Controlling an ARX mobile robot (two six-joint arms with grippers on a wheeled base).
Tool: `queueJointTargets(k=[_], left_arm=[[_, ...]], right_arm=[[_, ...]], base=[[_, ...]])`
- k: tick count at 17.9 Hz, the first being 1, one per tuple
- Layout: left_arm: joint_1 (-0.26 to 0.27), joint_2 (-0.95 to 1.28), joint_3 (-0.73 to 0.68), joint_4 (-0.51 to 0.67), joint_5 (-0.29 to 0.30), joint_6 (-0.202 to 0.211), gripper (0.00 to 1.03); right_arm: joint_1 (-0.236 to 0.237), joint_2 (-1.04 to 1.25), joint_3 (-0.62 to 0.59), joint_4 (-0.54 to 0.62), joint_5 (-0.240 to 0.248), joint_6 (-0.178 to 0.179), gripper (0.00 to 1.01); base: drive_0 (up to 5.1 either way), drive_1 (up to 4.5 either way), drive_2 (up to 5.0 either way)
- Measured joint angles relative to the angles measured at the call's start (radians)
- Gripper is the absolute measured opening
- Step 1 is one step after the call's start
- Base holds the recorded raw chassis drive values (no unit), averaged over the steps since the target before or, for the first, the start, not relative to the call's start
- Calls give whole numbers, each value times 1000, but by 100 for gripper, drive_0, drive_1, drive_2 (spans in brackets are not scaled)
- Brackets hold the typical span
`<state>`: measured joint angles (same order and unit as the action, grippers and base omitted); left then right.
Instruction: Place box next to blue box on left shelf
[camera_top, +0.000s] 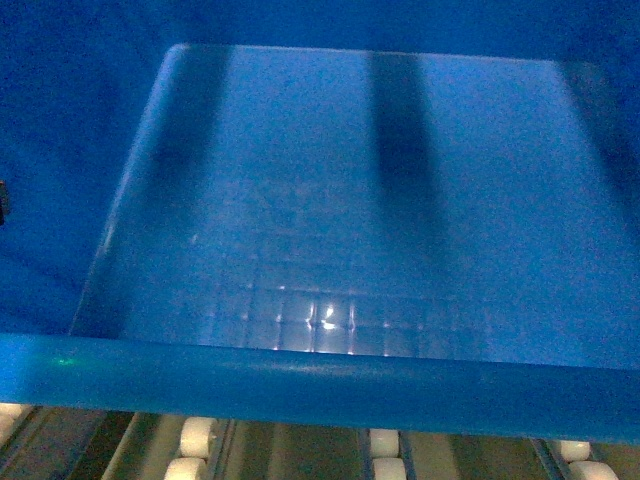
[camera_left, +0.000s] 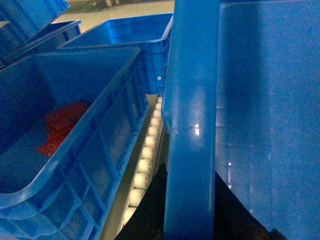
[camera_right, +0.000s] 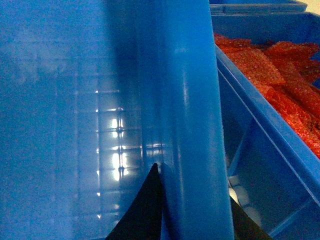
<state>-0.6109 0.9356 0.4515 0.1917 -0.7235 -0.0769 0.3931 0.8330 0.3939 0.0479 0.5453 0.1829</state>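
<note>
The box (camera_top: 330, 250) fills the head view, its empty grid-embossed floor lit from above and its near rim (camera_top: 300, 375) over the white rollers of the left shelf (camera_top: 195, 440). My left gripper (camera_left: 190, 168) is shut on the box's left rim (camera_left: 192, 100), one dark finger (camera_left: 150, 210) on each side of it. My right gripper (camera_right: 192, 181) is shut on the right rim (camera_right: 185, 90). A second blue box (camera_left: 75, 150) sits just left, across a roller rail (camera_left: 145, 160). Whether the held box rests on the rollers cannot be told.
The left blue box holds red packets (camera_left: 62, 125), and more blue crates (camera_left: 135, 35) stand behind it. On the right, close to the held box, another blue crate (camera_right: 270, 150) is full of red packets (camera_right: 280, 75). Rollers (camera_right: 235, 192) show in the narrow gap between.
</note>
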Motion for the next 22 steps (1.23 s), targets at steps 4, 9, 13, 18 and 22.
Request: queueJointTargets(k=[4, 9, 13, 18, 22], left_arm=[[0, 1, 0, 9, -8, 7, 13], [-38, 80, 65, -180, -175, -52, 17], [40, 198, 89, -233, -32, -122, 17], [122, 340, 158, -195, 108, -166, 16], [151, 431, 206, -238, 175, -196, 13]], right_arm=[[0, 0, 0, 0, 0, 0, 16], [39, 64, 16, 19, 102, -55, 18], [-70, 207, 78, -96, -42, -23, 18], [-174, 359, 156, -27, -129, -66, 17], [-223, 527, 210, -26, -204, -69, 17]], base=[[0, 0, 0], [0, 0, 0], [0, 0, 0], [0, 0, 0], [0, 0, 0]])
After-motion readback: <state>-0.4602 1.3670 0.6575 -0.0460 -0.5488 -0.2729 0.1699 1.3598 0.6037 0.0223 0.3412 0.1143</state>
